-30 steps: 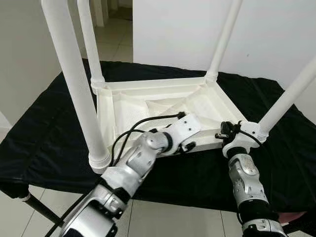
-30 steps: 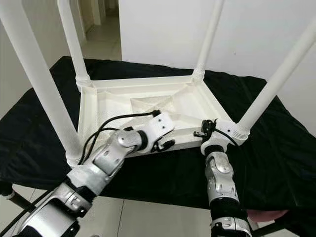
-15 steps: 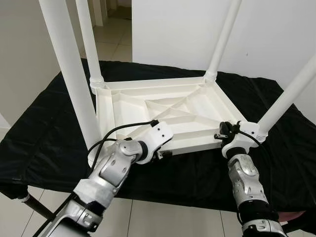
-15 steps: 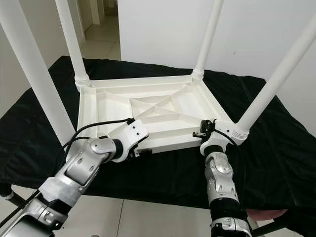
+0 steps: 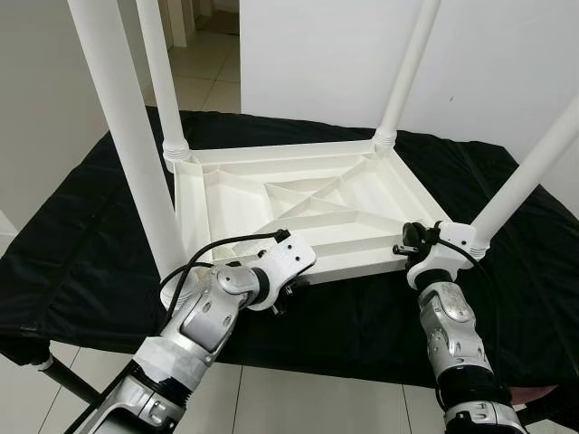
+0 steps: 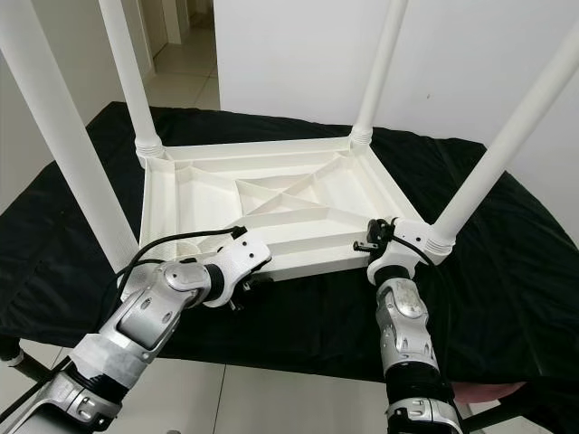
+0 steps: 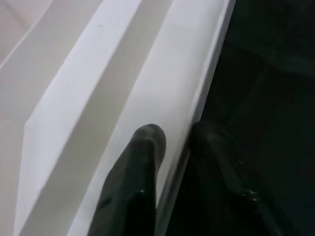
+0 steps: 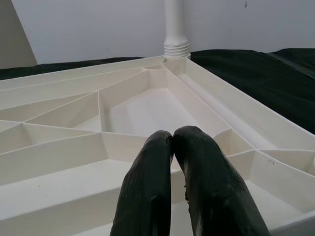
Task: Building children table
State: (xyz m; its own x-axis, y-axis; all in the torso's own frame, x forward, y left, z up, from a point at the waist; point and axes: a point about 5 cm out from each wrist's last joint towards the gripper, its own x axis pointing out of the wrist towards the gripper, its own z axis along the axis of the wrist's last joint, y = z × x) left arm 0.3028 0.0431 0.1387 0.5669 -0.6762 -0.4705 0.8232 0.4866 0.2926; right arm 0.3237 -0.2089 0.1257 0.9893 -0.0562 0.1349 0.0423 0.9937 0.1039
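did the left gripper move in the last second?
Yes. The left gripper has moved left and down to the near rim of the upturned table, where its fingers now straddle the edge.

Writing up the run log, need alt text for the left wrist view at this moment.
The left hand straddles the near edge of the upturned white table top: one black finger lies on the white rim's inner side, the other outside it over the black cloth. A raised white rib runs diagonally across the underside beyond the fingers.
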